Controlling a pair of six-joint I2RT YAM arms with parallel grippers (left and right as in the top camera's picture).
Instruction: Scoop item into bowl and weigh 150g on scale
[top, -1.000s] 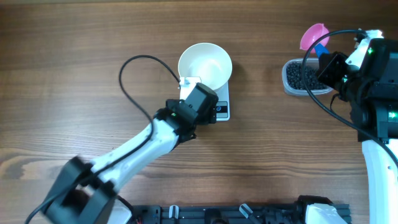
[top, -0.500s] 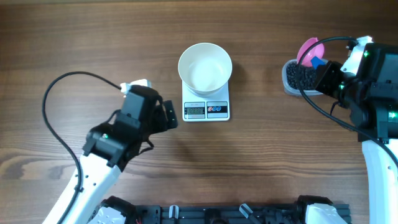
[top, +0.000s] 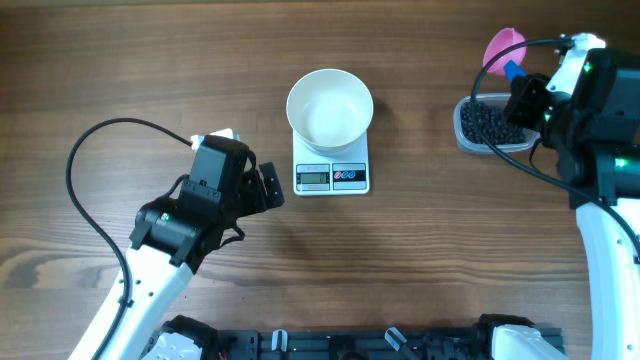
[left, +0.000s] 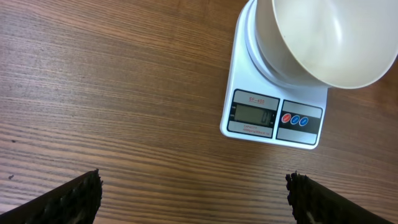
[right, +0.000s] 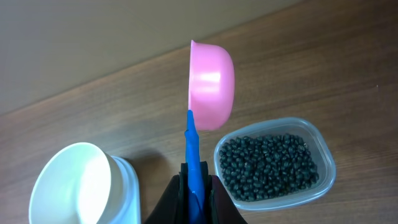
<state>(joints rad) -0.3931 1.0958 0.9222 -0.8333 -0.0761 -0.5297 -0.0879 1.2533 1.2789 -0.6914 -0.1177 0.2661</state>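
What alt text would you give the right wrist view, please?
The right gripper, shut, holds a small pink scoop by its blue handle, the cup turned on its side near a clear plastic tub of tiny black beads. At lower left, a round white bowl sits on a white scale, all on a wooden table.

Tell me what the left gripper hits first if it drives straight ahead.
Probably the bare table. The open left gripper aims at wood just beside the scale, though depth is unclear and it might clip the scale's near edge.
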